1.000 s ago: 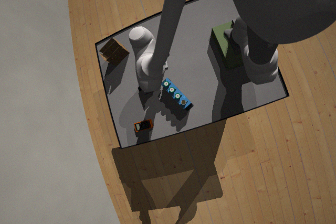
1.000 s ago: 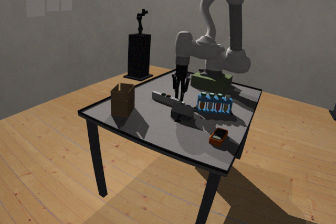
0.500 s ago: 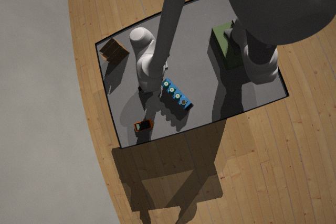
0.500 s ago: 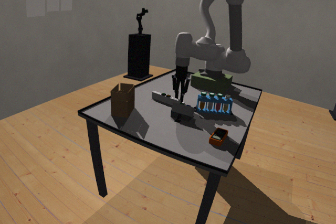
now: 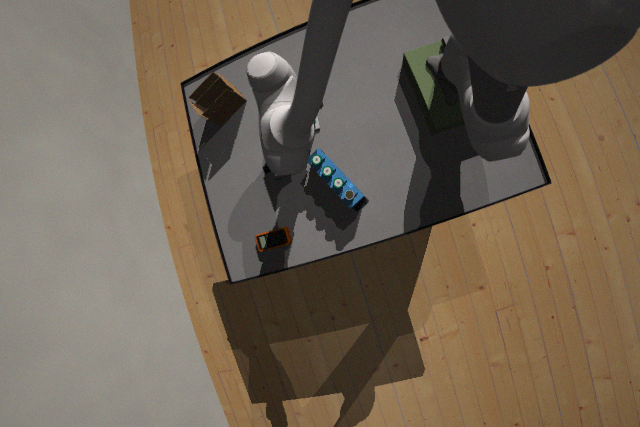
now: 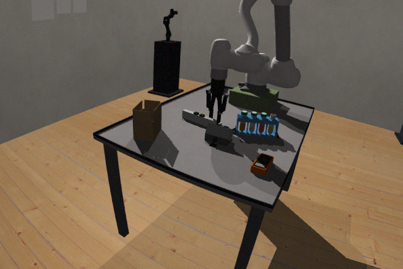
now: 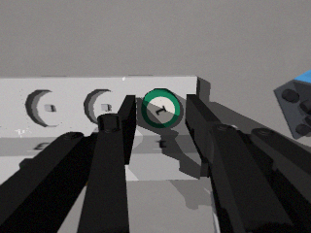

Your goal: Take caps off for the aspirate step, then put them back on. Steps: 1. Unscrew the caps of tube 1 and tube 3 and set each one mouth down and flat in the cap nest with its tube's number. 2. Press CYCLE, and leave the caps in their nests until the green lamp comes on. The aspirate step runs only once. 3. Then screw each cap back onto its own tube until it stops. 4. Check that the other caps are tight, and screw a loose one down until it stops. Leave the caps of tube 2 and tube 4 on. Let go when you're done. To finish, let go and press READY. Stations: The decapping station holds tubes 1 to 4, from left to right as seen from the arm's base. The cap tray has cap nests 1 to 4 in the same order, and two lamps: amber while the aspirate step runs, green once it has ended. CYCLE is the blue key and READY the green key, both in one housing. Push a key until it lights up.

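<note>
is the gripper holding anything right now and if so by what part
Nothing is held. The gripper has its jaws apart, one on each side of the green cap, which sits in the end nest of the cap tray, with gaps showing on both sides.

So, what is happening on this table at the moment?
One robot arm is working at a rack of four tubes. The end tube is uncapped; the other three carry green caps. One green cap lies in the end nest of the grey cap tray. The gripper hangs over that cap, open, with a finger on each side and a gap to both, so it holds nothing.
</note>
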Controlling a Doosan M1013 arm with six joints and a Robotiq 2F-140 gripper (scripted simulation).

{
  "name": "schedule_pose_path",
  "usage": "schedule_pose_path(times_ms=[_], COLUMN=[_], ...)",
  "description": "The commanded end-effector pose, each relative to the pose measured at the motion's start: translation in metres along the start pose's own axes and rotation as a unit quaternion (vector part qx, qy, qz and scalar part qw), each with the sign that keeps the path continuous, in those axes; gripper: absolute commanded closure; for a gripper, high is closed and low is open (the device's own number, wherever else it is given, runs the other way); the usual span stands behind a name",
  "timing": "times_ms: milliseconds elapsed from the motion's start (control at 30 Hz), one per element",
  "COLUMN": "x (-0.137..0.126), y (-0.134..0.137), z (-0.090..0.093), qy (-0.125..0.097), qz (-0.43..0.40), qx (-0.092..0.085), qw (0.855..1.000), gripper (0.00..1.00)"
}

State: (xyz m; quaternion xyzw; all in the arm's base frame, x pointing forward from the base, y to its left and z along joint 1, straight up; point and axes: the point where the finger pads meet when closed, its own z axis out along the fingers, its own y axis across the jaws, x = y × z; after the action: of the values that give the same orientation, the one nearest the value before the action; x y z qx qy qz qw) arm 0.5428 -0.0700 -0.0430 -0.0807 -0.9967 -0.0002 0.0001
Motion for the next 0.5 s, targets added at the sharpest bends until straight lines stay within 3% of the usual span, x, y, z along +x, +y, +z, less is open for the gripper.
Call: schedule_pose_path(times_ms=[0,200,467], x=[-0.001,-0.001,-0.001], y=[0.0,0.0,0.0], z=[-0.001,-0.016,-0.056], qy=[-0.001,-0.001,-0.001], qz=[0.0,0.0,0.0], qx=[0.0,0.0,0.0], qw=[1.0,1.0,1.0], gripper=[0.64,0.64,0.64])
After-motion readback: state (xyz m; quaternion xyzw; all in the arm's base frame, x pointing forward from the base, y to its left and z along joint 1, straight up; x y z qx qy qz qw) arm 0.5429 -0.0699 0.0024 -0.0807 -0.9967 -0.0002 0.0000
